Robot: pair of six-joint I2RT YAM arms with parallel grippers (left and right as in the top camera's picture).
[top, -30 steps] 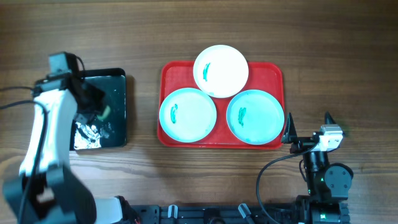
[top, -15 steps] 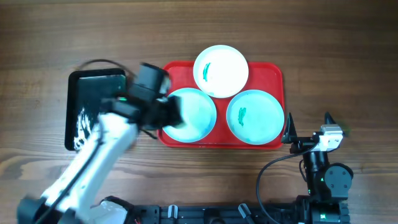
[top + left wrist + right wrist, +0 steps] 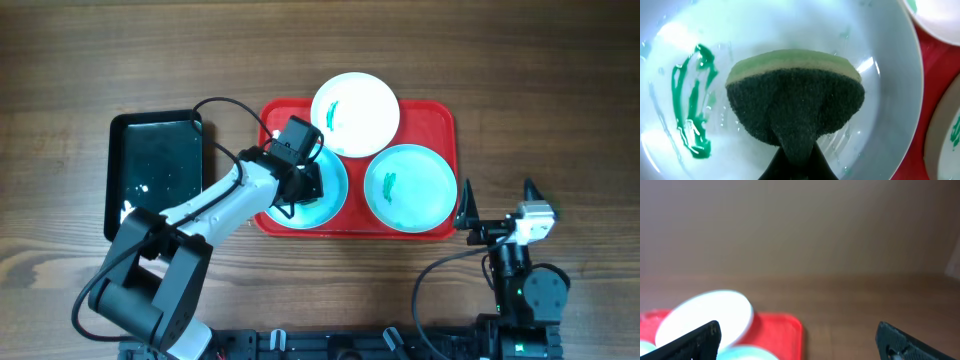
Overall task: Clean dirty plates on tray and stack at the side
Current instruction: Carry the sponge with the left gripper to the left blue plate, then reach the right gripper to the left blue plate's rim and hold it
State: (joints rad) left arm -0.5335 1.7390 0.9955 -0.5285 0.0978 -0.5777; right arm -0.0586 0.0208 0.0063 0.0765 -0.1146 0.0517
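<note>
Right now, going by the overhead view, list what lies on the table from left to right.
black tray → left cyan plate → white plate → right cyan plate → right hand

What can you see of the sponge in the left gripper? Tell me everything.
The sponge has two layers: a dark green scouring pad facing the wrist camera and a yellow-green foam layer behind it. The left gripper pinches it at the middle, so it bulges into a rounded fan. It sits over the left pale cyan plate on the red tray, apparently pressed on the wet surface, beside the teal smear and not covering it.
</note>
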